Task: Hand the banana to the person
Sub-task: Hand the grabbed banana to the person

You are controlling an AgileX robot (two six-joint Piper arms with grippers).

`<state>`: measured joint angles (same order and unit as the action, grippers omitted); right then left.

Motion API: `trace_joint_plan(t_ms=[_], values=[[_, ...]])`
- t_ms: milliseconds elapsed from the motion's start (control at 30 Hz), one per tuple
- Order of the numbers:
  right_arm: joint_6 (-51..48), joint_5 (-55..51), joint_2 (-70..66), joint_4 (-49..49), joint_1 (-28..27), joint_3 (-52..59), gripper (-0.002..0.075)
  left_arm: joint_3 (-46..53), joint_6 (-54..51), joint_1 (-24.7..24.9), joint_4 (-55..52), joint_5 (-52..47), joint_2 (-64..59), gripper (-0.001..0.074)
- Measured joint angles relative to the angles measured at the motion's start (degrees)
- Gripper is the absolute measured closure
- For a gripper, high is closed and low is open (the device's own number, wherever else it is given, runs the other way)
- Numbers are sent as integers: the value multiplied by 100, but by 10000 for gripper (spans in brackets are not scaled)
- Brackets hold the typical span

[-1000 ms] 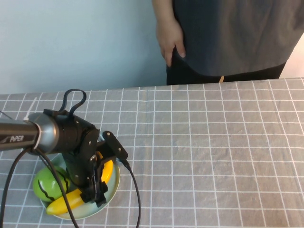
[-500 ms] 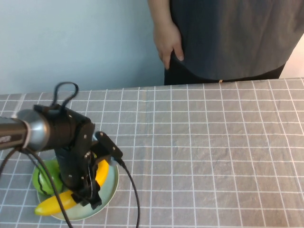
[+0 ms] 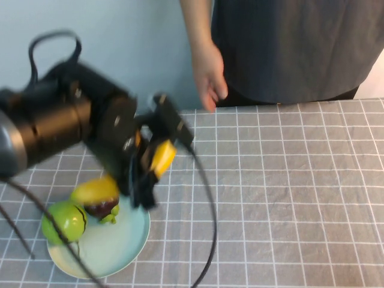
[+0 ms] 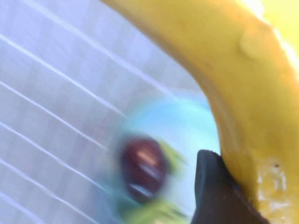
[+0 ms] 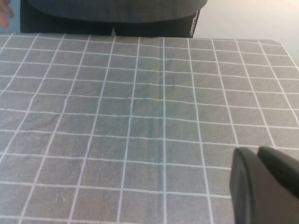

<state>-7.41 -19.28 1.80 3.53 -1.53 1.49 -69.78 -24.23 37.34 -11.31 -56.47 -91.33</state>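
Note:
My left gripper (image 3: 141, 175) is shut on the yellow banana (image 3: 161, 157) and holds it in the air above the table, over the far edge of the light blue plate (image 3: 117, 247). The banana's other end (image 3: 96, 189) sticks out towards the plate. In the left wrist view the banana (image 4: 243, 93) fills the upper right of the picture, with one black finger (image 4: 210, 186) pressed against it. The person (image 3: 288, 42) stands behind the table's far edge, bare hand (image 3: 209, 81) hanging down, apart from the banana. My right gripper (image 5: 257, 158) is shut and empty, low over the cloth.
A round green fruit (image 3: 63, 221) and a dark purple fruit (image 3: 102, 208) lie on the plate at the front left. The grey checked tablecloth (image 3: 276, 192) covers the table. My left arm's cable (image 3: 207, 198) hangs down beside the plate.
My left gripper has lifted the banana off the plate, up and towards the far side of the table. The person's hand has lowered a little and shifted left.

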Motion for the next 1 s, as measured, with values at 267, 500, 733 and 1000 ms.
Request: trace_joint_plan(t_ms=[267, 500, 733, 1000], values=[[0, 0, 0, 0, 0, 0, 732, -2541, -394, 205, -563, -262, -1012, 468], [0, 0, 0, 0, 0, 0, 732, -3997, -503, 275, -593, -569, -2134, 468], [0, 0, 0, 0, 0, 0, 732, -4090, -528, 287, -638, -582, -2427, 468], [0, 0, 0, 0, 0, 0, 732, -4114, -500, 287, -634, -562, -2436, 468]])
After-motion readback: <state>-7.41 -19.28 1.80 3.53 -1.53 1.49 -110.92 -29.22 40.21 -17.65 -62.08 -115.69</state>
